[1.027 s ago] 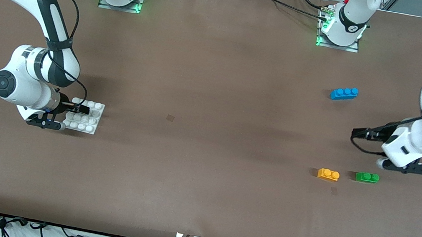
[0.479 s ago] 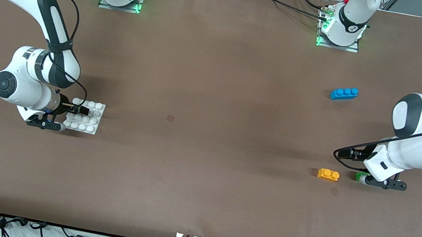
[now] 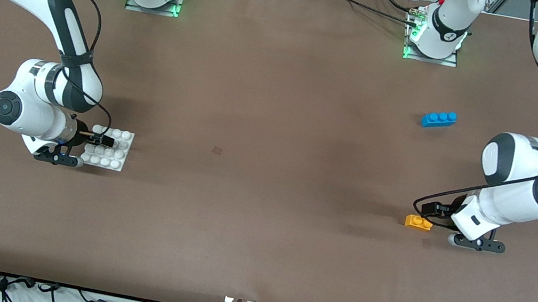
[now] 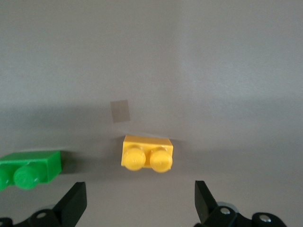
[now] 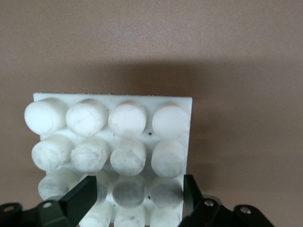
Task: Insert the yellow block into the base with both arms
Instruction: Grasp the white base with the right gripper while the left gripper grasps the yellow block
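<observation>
The left gripper hangs over the table at the left arm's end, well above the surface, with its two black fingers spread wide and holding nothing. In the left wrist view the yellow block lies just ahead of the space between the fingers, and neither finger touches it. In the front view the gripper shows at about 3 o'clock from the yellow block, very close beside it.

The yellow block lies flat on the table with its two studs pointing up. Its long axis runs along the table's length, from one arm's end toward the other, so its short ends face 3 and 9 o'clock in the front view. A green brick lies near it, toward the left arm's end; the arm covers it in the front view. A blue brick lies at about 12 o'clock from the yellow block, well apart and farther from the front camera.

The right gripper is down at the base, at the right arm's end of the table. Its fingers stand moderately open on both sides of the studs at the near edge of the white plate; whether they press it, one cannot tell. The base lies flat, studs up.
</observation>
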`<state>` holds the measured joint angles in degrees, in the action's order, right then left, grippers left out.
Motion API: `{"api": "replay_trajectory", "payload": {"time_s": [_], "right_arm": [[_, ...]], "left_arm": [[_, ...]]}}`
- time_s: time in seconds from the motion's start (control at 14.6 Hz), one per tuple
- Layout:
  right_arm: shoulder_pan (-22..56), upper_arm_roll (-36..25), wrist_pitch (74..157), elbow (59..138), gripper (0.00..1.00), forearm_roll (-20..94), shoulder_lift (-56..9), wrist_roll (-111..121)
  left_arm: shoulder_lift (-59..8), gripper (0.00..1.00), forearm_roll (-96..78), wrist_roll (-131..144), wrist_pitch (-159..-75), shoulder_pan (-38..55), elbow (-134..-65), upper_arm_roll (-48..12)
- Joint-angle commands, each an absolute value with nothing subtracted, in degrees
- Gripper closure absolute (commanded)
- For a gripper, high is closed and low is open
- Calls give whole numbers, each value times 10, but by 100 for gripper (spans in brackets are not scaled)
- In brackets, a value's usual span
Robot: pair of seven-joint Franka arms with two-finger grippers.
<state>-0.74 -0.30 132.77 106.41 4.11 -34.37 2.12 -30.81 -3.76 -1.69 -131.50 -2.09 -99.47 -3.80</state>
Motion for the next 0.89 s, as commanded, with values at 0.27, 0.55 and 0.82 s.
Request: {"api": "replay_trajectory", "payload": {"time_s": [0.27, 0.55, 0.82], "right_arm": [[4, 1, 1354, 1065, 37, 48, -374, 17], [21, 1, 1348, 1065, 38, 49, -374, 15], [64, 2, 1346, 1065, 38, 50, -374, 15]], "left_arm": [[-343, 0, 10, -27, -1342, 1, -983, -38], [-357, 0, 11, -29, -1362, 1, -983, -39], [-371, 0, 11, -31, -1374, -4, -973, -39]]}}
